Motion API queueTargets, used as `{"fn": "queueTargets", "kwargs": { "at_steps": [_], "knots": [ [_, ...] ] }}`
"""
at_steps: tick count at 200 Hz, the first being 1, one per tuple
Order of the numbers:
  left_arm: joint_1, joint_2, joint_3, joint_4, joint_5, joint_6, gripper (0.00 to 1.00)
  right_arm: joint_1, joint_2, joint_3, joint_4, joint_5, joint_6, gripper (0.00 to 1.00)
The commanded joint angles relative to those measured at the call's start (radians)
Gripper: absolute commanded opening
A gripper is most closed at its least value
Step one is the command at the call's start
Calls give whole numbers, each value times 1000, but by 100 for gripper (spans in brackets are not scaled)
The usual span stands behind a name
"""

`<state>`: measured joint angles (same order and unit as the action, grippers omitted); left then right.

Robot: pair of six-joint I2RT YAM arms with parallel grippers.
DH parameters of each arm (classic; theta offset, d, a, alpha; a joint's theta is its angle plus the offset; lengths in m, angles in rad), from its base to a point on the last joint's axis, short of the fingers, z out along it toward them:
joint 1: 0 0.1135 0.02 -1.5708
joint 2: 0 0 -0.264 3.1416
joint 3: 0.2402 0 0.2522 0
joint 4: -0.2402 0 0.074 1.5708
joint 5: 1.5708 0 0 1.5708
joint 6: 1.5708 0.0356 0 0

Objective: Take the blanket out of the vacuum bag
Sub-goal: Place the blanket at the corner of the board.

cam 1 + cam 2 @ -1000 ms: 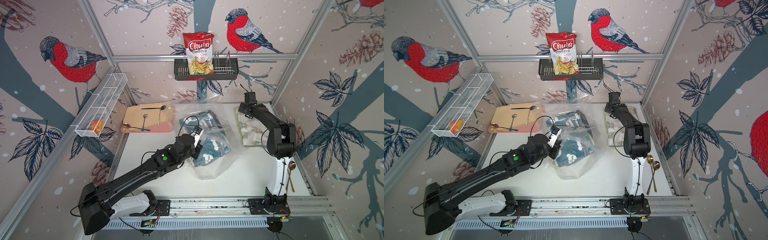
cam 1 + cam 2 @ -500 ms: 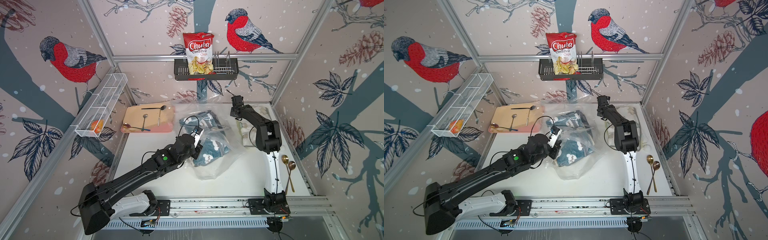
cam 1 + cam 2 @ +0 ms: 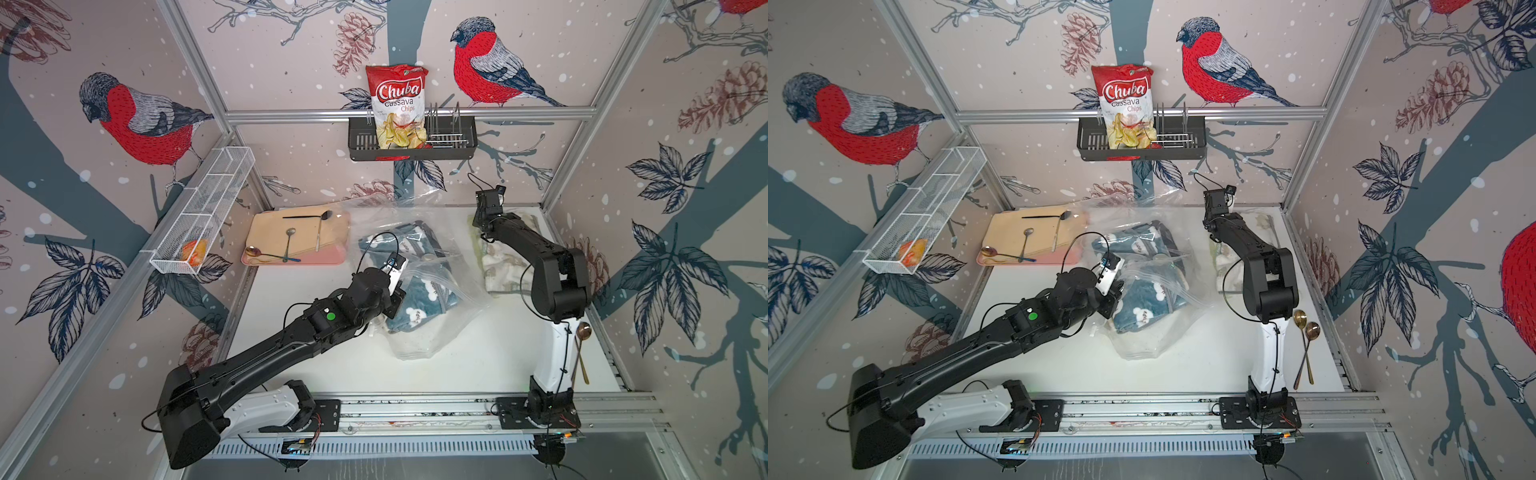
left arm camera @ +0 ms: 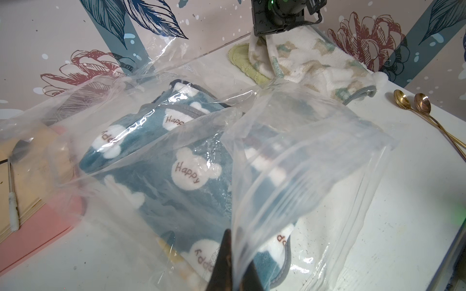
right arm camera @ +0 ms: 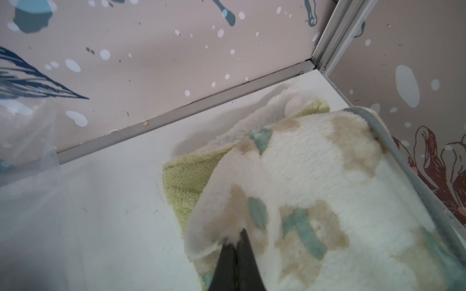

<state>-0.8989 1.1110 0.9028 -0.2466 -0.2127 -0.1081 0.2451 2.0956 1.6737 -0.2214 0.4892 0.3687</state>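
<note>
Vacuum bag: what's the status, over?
Left gripper shut on vacuum bag film. Right gripper shut on cream blanket, outside bag. Blue blanket inside bag, film draped over it.

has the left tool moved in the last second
No. The left tool keeps the same spot beside the flat pink tray, shut on the clear crinkly plastic vacuum bag.

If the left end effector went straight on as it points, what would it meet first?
Probably the blue blanket inside the vacuum bag, whose film the left end effector pinches; depth through the plastic is unclear.
</note>
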Motion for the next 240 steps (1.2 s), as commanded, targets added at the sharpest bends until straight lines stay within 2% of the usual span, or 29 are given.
{"fn": "queueTargets", "kwargs": {
  "at_steps": [1,23,52,108,116,124,130,146,159,176,200,209,226,240],
  "knots": [
    [2,3,2,36,-2,-4,0,-6,21,35,89,-7,-13,0],
    [2,0,-2,39,-5,-4,0,-7,70,107,53,-40,-8,0],
    [2,10,2,36,2,-4,0,-5,123,125,118,-72,-36,0],
    [2,9,2,37,2,-6,0,-7,223,228,94,-106,-81,5],
    [2,10,2,35,4,-7,0,-10,224,222,108,-144,-86,13],
    [2,9,5,34,4,-7,0,-14,227,224,100,-217,-87,38],
    [2,8,5,33,4,-7,0,-16,230,251,52,-247,-76,47],
    [2,1,3,35,4,-9,0,-19,210,305,-70,-259,-56,59],
    [2,-5,4,35,13,-12,0,-33,143,281,-112,-294,-19,65],
    [1,-11,5,35,23,-19,0,-59,-7,155,-101,-345,34,72],
    [1,-24,8,32,30,-24,0,-114,-239,-76,-103,-359,116,75],
    [2,-31,8,33,33,-24,0,-164,-325,-210,-88,-399,158,75],
    [1,-43,5,33,37,-25,0,-302,-502,-486,-15,-547,229,75],
    [1,-50,5,30,44,-30,0,-418,-647,-689,37,-622,245,75]
  ]
}}
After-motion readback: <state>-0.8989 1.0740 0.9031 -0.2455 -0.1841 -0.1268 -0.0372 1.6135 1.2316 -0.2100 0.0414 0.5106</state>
